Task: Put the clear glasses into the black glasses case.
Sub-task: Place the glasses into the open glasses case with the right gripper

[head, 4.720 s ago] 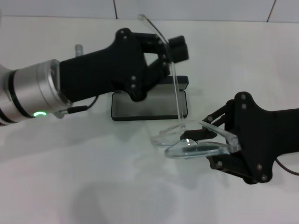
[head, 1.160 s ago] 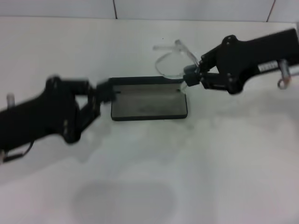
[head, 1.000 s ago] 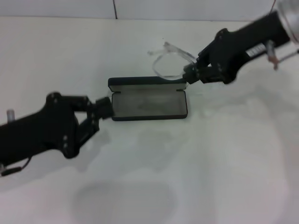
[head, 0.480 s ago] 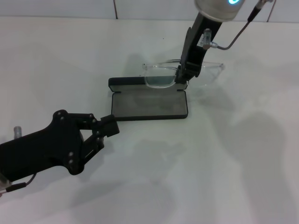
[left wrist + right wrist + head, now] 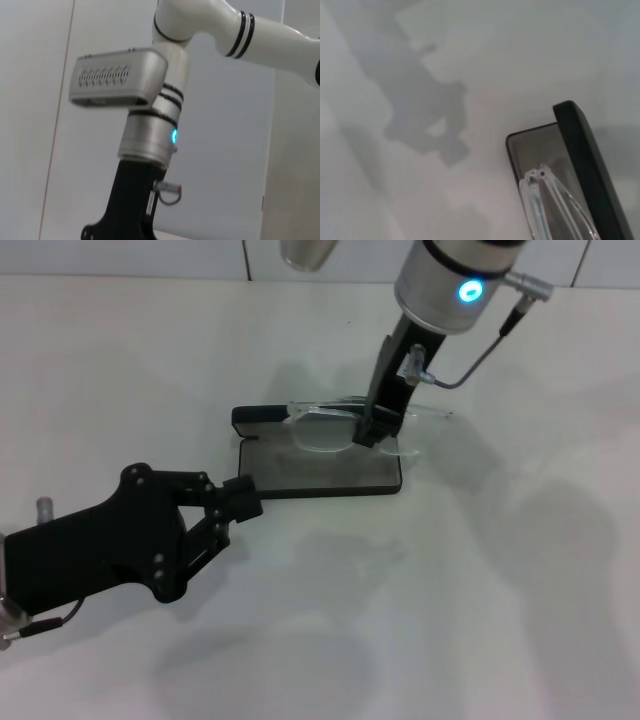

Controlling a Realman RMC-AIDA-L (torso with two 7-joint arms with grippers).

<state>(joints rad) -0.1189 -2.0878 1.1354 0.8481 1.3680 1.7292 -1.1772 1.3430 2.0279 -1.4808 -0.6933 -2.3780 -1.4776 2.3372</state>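
Overhead, the right arm reaches steeply down from the far side of the white table [image 5: 500, 570], a blue light glowing on its silver wrist. The right gripper [image 5: 372, 430] pinches the clear glasses [image 5: 330, 425] near their middle and holds them just above the far part of the black glasses case [image 5: 300, 480]. That case lies open and flat, grey lining up, lid raised along its far edge. One clear temple arm pokes past the case's right end. The left gripper [image 5: 240, 500] hovers near the case's front-left corner, well above the table, fingers slightly parted and grasping nothing.
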